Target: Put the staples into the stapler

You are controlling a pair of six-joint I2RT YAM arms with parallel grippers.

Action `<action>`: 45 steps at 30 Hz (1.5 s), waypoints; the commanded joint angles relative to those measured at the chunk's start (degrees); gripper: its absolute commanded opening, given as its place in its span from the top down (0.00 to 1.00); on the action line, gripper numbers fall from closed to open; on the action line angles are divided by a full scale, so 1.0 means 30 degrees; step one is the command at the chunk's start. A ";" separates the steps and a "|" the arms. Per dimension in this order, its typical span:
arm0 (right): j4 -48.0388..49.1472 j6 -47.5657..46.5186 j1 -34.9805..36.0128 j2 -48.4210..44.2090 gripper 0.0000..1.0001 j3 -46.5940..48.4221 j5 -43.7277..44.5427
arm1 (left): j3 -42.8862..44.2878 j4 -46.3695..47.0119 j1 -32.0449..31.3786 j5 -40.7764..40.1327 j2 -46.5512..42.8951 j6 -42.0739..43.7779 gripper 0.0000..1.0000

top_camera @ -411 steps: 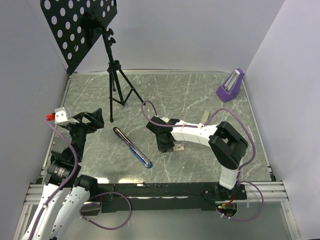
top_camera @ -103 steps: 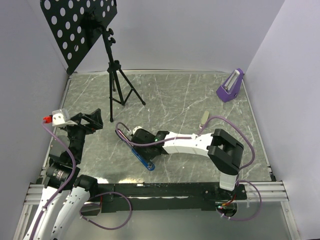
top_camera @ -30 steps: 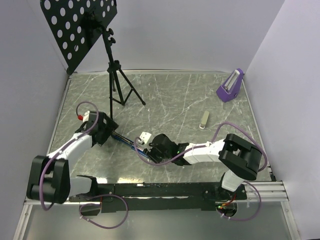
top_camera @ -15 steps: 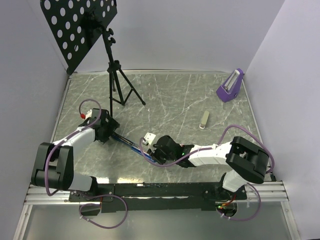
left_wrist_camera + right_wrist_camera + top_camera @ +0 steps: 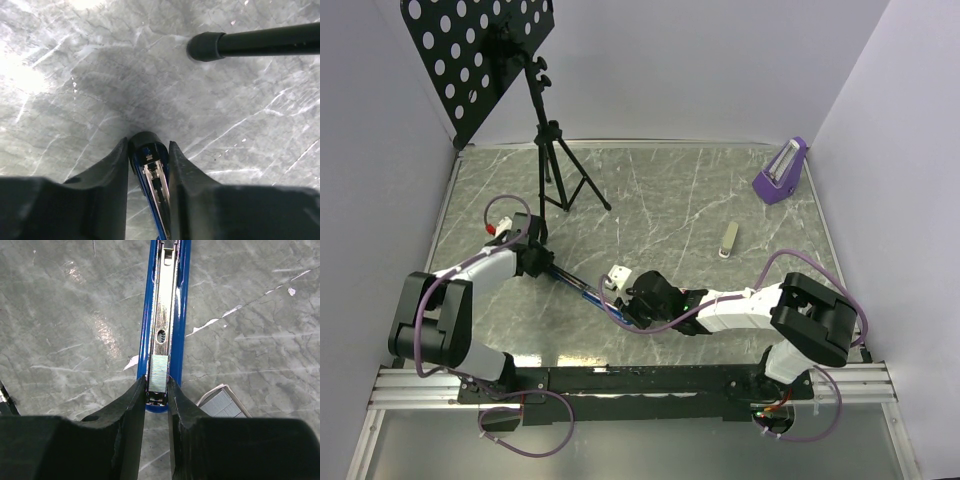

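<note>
Your stapler (image 5: 582, 290) lies opened flat on the bench (image 5: 670, 200), left of centre. From overhead you see an arm at each end of it, but not how the fingers hold it.

The left wrist view settles that. Your left end effector (image 5: 147, 146) is clamped on the stapler's rounded end, both fingers touching its sides. A tripod foot (image 5: 205, 46) stands apart beyond it.

The right wrist view shows your right end effector (image 5: 156, 385) closed on the staples at the other end of the blue body. A strip of staples (image 5: 158, 372) lies in the metal channel between the fingertips. Only there do you see the grey tray (image 5: 222, 402), just beside the right finger.

The box (image 5: 727, 238) shows overhead alone, well apart to the right.
</note>
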 commanded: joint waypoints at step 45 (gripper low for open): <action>0.2538 0.1731 0.0106 0.0811 1.00 -0.0238 0.0754 | -0.0465 -0.5093 -1.3374 -0.8561 -0.5217 -0.6424 0.34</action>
